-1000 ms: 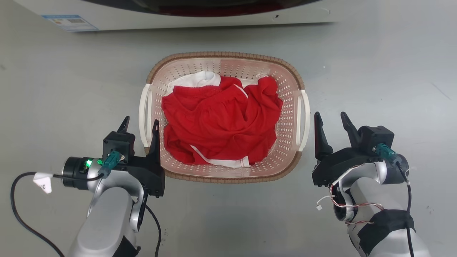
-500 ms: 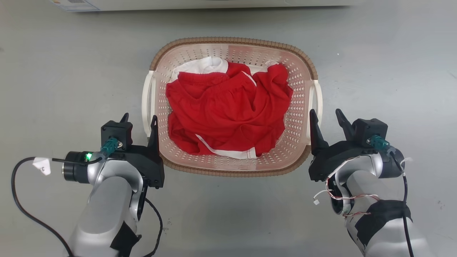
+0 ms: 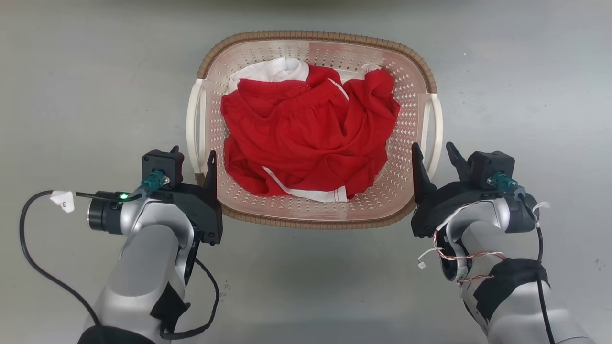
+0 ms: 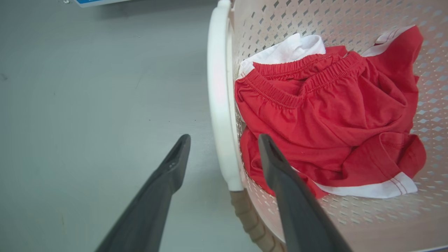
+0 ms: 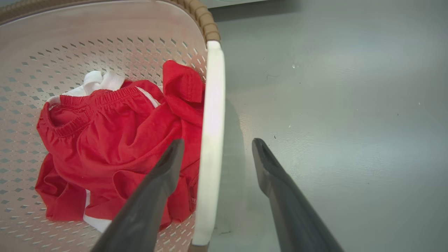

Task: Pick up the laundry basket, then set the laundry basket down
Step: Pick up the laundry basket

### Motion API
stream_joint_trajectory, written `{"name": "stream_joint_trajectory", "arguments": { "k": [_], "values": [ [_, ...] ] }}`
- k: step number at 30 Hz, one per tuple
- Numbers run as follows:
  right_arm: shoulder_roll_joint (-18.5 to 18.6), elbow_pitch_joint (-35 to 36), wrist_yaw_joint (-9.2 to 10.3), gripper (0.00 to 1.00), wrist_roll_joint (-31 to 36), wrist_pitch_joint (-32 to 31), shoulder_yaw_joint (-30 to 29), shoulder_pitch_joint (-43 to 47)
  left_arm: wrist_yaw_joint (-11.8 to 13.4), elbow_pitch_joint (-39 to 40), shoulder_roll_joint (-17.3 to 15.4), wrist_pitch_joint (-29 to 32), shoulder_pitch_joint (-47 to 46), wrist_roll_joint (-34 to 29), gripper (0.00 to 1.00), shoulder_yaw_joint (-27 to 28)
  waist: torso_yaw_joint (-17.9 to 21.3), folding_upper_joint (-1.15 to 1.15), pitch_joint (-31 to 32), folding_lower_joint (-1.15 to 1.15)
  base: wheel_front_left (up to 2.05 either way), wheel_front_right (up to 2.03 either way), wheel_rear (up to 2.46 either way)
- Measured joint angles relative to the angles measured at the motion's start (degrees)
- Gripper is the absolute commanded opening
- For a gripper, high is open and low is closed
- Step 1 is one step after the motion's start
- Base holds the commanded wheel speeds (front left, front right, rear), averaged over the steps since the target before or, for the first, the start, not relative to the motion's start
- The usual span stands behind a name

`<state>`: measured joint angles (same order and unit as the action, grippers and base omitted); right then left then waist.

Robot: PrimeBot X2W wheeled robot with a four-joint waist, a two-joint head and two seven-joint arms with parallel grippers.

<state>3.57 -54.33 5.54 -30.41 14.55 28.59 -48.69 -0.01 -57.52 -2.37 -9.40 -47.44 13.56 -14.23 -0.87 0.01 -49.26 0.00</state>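
Head view, laundry basket: on the grey floor, right between the two grippers, its length running ahead of both sets of fingertips.
Head view, left gripper: spread wide with nothing in its grasp. One dark finger is inside the basket wall and the other outside it, so the near end of the white left handle sits in the gap.
Head view, right gripper: the mirror image, spread and empty, straddling the near end of the white right handle.
Head view, load: red garments are heaped in the basket, inboard of both grippers, with a white piece at the far end.
Left wrist view, fingers: well apart, and the left handle runs up between them. The right-hand finger is over the red garments and the left-hand one is over bare floor.
Left wrist view, contact: I cannot tell whether either finger touches the handle.
Right wrist view, fingers: gaping too, with the right handle running up the middle of the gap. The left-hand finger is over the red garments inside the basket and the right-hand one is outside, above the floor.
Right wrist view, grip: nothing clamped, with daylight on the outer side of the handle.
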Motion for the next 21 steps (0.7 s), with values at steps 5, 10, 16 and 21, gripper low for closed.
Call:
{"name": "stream_joint_trajectory", "arguments": {
  "k": [5, 10, 16, 21],
  "values": [
    [0.0, -0.8, 0.07, 1.0, -2.0, 0.0, 2.3, -0.1, -0.1, -2.5, 0.2, 0.1, -0.9, 0.4, 1.0, -0.2, -0.3, 0.0, -0.6, -0.01, 0.0, 0.0, 0.0],
    [0.0, -1.4, 0.14, 1.0, -3.4, 0.0, 3.8, -0.9, -0.5, -3.9, 0.4, 0.2, -2.3, 0.4, 1.0, -0.5, -0.4, -0.01, -0.9, -0.01, 0.0, 0.0, 0.0],
    [0.0, -1.7, 0.57, 1.0, -5.5, -0.4, 5.7, -2.4, -0.6, -5.5, 0.5, 0.3, -3.9, 0.4, 1.0, -1.1, -0.3, -0.01, -1.4, -0.01, 0.0, 0.0, 0.0],
    [0.0, -1.7, 0.6, 1.0, -6.5, -1.0, 7.3, -4.3, -1.1, -6.4, 0.6, 0.8, -5.5, 0.5, 1.0, -1.5, -0.2, -0.01, -2.2, -0.01, 0.0, 0.0, 0.0]
  ]
}}
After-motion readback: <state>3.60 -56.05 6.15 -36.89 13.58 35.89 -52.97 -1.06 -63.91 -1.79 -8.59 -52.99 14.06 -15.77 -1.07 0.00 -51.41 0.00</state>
